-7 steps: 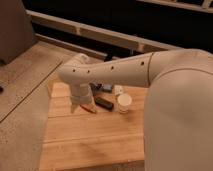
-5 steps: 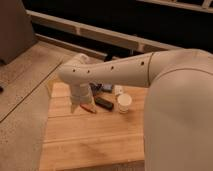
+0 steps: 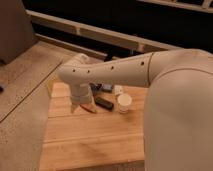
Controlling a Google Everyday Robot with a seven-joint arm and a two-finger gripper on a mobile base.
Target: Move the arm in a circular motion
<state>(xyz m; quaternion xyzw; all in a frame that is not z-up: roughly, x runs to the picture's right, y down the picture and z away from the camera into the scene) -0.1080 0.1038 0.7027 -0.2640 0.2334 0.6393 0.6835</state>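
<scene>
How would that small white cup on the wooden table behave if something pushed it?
The small white cup stands upright and free, so it is probably light and would tip easily. Its round wall suggests rolling once down. The cream tubular arm holds its claw apart from it, over the wooden table.

Gripper (image 3: 79,105) sits beside dark block (image 3: 104,103) and cup (image 3: 124,102); table (image 3: 95,142) front free.

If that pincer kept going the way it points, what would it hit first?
The pincer hangs at the lower end of the arm, pointing down, so it would probably meet the wooden table first, just beside a small reddish object, though depth is unclear.
</scene>
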